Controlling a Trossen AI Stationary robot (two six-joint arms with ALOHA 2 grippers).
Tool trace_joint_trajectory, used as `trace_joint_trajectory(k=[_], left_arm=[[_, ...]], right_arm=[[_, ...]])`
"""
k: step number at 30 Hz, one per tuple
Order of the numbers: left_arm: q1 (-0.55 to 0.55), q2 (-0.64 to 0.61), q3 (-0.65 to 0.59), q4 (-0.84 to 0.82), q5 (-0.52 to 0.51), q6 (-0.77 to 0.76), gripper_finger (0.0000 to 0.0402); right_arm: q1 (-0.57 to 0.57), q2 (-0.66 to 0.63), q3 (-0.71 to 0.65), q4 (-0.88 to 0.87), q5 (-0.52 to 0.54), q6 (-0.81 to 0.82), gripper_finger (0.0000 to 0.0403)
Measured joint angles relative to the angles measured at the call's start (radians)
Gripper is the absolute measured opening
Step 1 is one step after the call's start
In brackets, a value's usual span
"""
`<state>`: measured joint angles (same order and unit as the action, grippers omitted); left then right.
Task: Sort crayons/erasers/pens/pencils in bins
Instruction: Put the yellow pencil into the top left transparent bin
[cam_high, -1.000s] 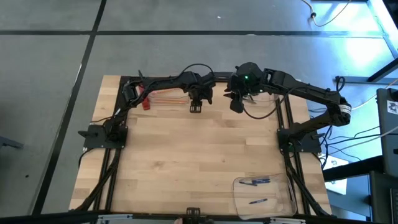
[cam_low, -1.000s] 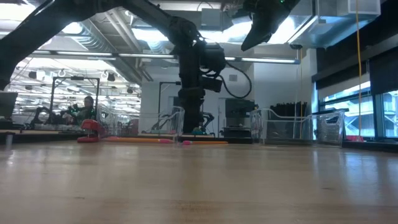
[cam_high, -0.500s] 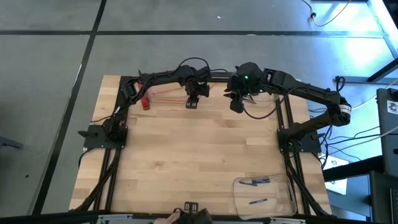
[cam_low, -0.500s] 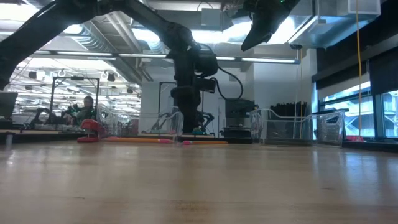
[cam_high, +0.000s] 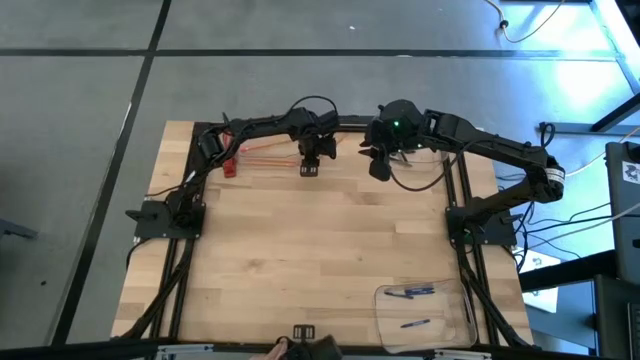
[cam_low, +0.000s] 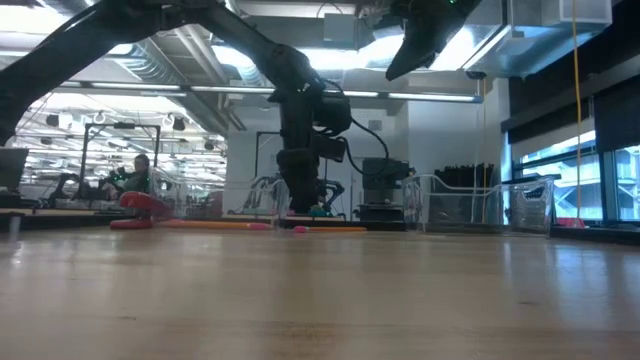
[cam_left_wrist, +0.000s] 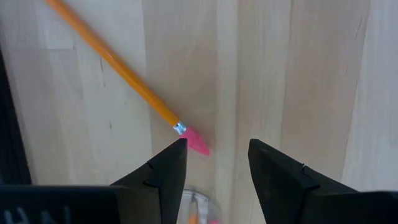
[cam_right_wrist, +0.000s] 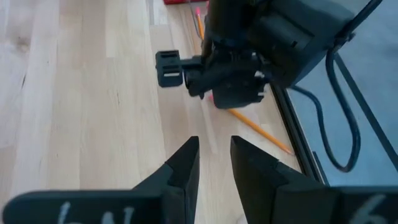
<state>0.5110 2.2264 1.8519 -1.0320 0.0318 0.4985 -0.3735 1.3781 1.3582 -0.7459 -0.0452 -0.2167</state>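
From above, the left gripper (cam_high: 310, 168) hung over the far strip of the table (cam_high: 320, 260), with the pencils (cam_high: 268, 150) lying just beside it toward the left frame post and a flat red bar (cam_high: 230, 166) at their far end; the right gripper (cam_high: 378, 170) waited close by, so a wide swing by either arm risked a knock between them. A clear bin (cam_high: 425, 318) holding pens (cam_high: 410, 292) sat well apart at the near right corner, with plenty of bare table between. At table height the left gripper (cam_low: 300, 200) stood just above the pencils (cam_low: 225, 225), the right arm raised high. In the left wrist view the jaws were open and empty, an orange pencil (cam_left_wrist: 118, 65) ending just ahead of the fingertips (cam_left_wrist: 177, 149); closing there might only pinch its pink eraser tip (cam_left_wrist: 195, 140) and flick it away. In the right wrist view the jaws stood narrow and empty, facing the left gripper (cam_right_wrist: 169, 68), with the table's frame rail close beside.
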Motion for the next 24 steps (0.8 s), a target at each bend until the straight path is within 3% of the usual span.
trace_joint_trajectory(k=[18,24], left_arm=[[0.014,0.013,0.001,0.027,-0.004,-0.052,0.0165],[0.011,0.013,0.001,0.026,-0.004,0.013,0.0165]], right_arm=[[0.000,0.000,0.000,0.048,0.000,0.000,0.0094],[0.000,0.000,0.000,0.047,0.000,0.000,0.0094]])
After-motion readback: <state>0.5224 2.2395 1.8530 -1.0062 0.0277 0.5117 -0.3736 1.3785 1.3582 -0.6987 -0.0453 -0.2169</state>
